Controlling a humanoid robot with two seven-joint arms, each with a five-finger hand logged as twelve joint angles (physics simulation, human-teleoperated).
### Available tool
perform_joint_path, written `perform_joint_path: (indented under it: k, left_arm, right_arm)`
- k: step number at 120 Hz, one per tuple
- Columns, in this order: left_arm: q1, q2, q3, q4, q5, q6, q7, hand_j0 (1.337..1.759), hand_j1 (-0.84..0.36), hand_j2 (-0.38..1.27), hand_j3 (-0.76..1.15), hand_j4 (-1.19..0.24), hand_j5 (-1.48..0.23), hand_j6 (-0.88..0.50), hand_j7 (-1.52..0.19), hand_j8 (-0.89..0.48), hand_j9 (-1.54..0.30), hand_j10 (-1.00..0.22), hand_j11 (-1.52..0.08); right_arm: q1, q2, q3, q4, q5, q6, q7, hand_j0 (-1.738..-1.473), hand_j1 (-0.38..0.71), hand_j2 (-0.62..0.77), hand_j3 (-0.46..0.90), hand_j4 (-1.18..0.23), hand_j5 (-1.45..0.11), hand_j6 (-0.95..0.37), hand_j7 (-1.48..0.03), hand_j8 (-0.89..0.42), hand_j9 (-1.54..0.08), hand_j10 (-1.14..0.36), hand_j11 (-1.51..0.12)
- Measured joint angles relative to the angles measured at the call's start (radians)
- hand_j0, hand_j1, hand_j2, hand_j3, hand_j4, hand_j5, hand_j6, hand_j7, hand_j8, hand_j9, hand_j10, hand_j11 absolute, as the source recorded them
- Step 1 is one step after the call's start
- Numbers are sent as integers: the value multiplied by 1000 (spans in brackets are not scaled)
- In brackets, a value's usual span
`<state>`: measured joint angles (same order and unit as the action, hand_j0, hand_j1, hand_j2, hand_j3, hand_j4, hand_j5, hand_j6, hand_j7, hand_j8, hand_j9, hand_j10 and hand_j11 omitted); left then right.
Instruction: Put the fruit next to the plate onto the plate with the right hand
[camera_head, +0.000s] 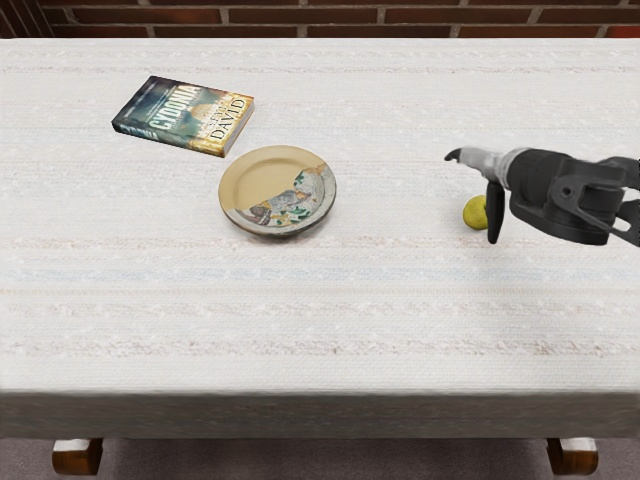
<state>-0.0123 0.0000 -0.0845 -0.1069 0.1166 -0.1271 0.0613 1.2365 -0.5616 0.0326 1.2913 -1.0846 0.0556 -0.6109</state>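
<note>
Yellow fruit (473, 213) sits just left of the right hand (515, 185).

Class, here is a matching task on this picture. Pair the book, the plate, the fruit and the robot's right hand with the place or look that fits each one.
Column one
1. book
2. plate
3. fruit
4. right hand

Column two
A. small and yellow, close beside the hand
B. reaches in from the picture's right edge, holding nothing
C. farthest left, lying flat with its cover up
D. round, tan with a painted patch, near the middle

Pairs: 1-C, 2-D, 3-A, 4-B
</note>
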Motion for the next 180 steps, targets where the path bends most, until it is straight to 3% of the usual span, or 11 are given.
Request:
perform_joint_path:
  k: [92, 180]
  left_arm:
    - [0, 0, 0, 0, 0, 0, 0, 1658, 325, 4, 0, -21, -27, -21, -27, -21, -27, -21, -27]
    - [0, 0, 0, 0, 0, 0, 0, 1658, 325, 4, 0, -21, -27, -21, -27, -21, -27, -21, -26]
  right_arm:
    - [-33, 19, -71, -32, -52, -99, 0, -1658, -62, -45, 0, -245, -313, -246, -313, -245, -313, -244, -313]
    - [-81, 109, -74, -160, -53, -143, 0, -1658, 38, -62, 0, -328, -422, -329, -422, -328, -422, -327, -422]
